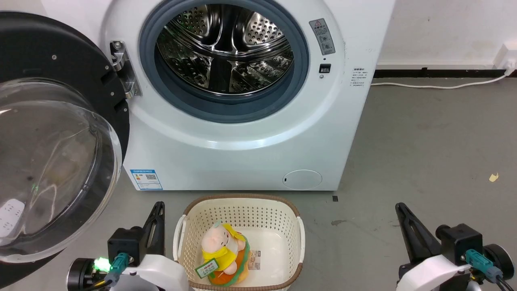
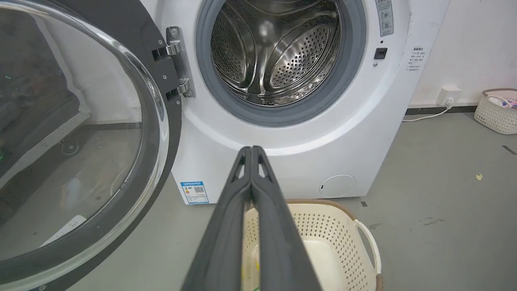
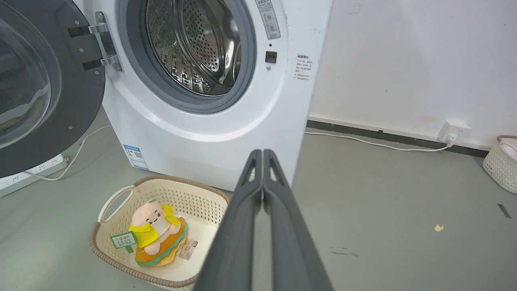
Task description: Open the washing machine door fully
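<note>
At the far side of the grey floor (image 1: pixel 424 153) stands the big white washing machine (image 1: pixel 242 153). Its round hole is wide open. Inside it you can see the shiny steel drum (image 1: pixel 226 48), which has lots of little holes. A grey rubber ring (image 1: pixel 226 111) goes all the way around the hole.

The washing machine door (image 1: pixel 52 161) is swung out to the left of the machine. It is a big black circle with a clear glass bowl in the middle, and the bowl bulges toward the robot. The door hangs on a metal hinge (image 1: pixel 123 68) at the left edge of the hole. Nothing touches the door.

On the floor near the front of the machine sits a cream basket (image 1: pixel 242 204) with a brown rim and many small holes.

The left gripper (image 1: pixel 159 208) is low at the near left, just beside the basket. Its two long dark fingers are pressed together and hold nothing. The right gripper (image 1: pixel 400 208) is at the near right, well apart from the basket. Its fingers are pressed together too, and they are empty.

A soft toy (image 1: pixel 224 250) in a yellow top lies inside the basket, with a green tag on it.

Low on the front of the machine is a small round white flap (image 1: pixel 302 179) on the right and a blue sticker (image 1: pixel 146 179) on the left. A tiny yellow scrap (image 1: pixel 493 177) lies on the floor far to the right.
</note>
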Controlling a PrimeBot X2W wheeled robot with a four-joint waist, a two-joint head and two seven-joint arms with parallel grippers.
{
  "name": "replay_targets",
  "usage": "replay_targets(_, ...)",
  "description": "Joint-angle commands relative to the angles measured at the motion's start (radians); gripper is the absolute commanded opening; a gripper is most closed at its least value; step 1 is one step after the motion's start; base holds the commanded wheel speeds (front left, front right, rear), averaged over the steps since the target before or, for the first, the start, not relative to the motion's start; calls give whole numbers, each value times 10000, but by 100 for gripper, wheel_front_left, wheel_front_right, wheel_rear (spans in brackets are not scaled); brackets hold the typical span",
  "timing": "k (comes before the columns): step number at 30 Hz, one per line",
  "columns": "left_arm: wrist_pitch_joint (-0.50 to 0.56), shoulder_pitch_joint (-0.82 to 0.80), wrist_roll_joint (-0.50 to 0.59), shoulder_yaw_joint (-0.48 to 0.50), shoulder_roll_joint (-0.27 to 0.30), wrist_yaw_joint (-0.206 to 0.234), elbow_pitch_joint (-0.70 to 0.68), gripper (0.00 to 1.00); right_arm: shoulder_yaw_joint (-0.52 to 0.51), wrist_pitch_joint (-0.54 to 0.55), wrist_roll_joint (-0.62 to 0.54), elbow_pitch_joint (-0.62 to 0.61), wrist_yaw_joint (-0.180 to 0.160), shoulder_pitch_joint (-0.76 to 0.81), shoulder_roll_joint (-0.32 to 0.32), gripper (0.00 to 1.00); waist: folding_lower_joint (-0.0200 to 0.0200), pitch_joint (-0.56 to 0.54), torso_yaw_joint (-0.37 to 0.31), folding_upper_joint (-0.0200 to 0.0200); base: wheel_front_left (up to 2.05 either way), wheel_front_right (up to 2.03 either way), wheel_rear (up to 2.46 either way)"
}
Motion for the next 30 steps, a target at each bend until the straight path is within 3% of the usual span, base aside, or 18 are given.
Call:
replay_targets(1, 59, 6, 79, 50, 0, -32, -78, 0, 26, 52, -78, -80, 7, -96, 41, 0, 0, -1, -3, -1, 0, 0, 0)
replay_targets(30, 306, 7, 158, 185, -1, -58, -198, 0, 70, 300, -152, -116, 8, -147, 45, 0, 0, -13, -34, -1, 0, 0, 0)
